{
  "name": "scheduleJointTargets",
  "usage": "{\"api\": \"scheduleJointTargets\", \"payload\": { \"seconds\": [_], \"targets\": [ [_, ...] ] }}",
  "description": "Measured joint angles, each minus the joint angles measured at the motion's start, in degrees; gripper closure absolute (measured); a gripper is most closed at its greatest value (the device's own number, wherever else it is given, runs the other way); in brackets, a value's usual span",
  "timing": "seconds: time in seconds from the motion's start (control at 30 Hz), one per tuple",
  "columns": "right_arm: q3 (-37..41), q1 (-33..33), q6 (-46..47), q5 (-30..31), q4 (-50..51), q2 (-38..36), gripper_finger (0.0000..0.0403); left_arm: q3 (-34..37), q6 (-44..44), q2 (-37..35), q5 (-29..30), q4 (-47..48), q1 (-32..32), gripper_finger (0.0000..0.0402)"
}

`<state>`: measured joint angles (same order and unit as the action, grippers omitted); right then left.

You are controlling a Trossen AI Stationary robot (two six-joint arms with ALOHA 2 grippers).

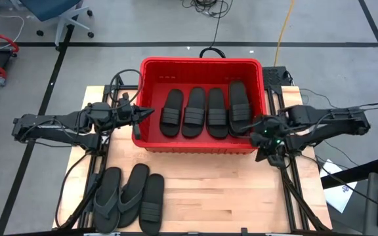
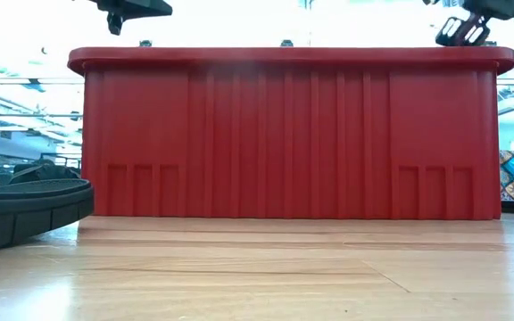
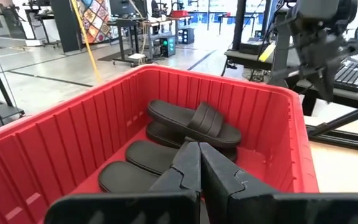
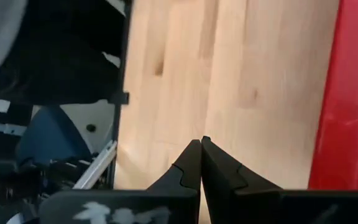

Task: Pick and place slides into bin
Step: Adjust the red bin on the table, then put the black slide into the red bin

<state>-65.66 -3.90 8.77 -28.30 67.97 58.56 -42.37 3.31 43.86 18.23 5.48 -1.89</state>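
The red bin (image 1: 202, 67) stands at the table's far middle, with several black slides (image 1: 194, 113) side by side on its floor; they also show in the left wrist view (image 3: 194, 121). Three more slides (image 1: 131, 196), two of them thong-style, lie flat on the table at the near left, and one shows in the low view (image 2: 25, 201). My left gripper (image 1: 148, 113) is shut and empty, level over the bin's left rim and pointing into the bin (image 3: 199, 149). My right gripper (image 1: 266, 156) is shut and empty, just outside the bin's near right corner, above the bare wood (image 4: 201, 146).
The bin's tall ribbed front wall (image 2: 284, 134) fills the low view. Bare wooden tabletop (image 1: 228, 190) lies between the bin and the near edge, to the right of the three slides. Cables (image 1: 205, 51) run behind the bin. Floor and desks lie beyond the table.
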Motion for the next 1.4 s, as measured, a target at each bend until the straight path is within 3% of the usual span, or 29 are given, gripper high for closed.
{"api": "scheduleJointTargets", "payload": {
  "seconds": [0.37,0.7,0.9,1.17,1.4],
  "targets": [
    [3.35,0.08,3.83,13.65,0.32,-0.3,0.0403,0.0,2.01,0.0,-0.25,0.02,0.02,0.0398],
    [3.31,0.36,4.72,16.69,0.66,-0.32,0.0403,0.0,2.14,0.0,-0.55,0.04,0.02,0.0398],
    [3.29,0.52,6.4,16.29,0.0,-0.34,0.0403,0.0,1.96,0.0,-5.98,0.68,0.03,0.0398],
    [1.08,-0.37,7.2,14.25,-12.96,-1.48,0.0403,0.0,3.3,-0.2,-22.45,3.16,0.07,0.0399],
    [-3.49,-2.4,7.57,26.96,-35.06,-1.76,0.0403,0.0,5.06,-0.17,-26.13,8.88,0.7,0.04]
  ]
}}
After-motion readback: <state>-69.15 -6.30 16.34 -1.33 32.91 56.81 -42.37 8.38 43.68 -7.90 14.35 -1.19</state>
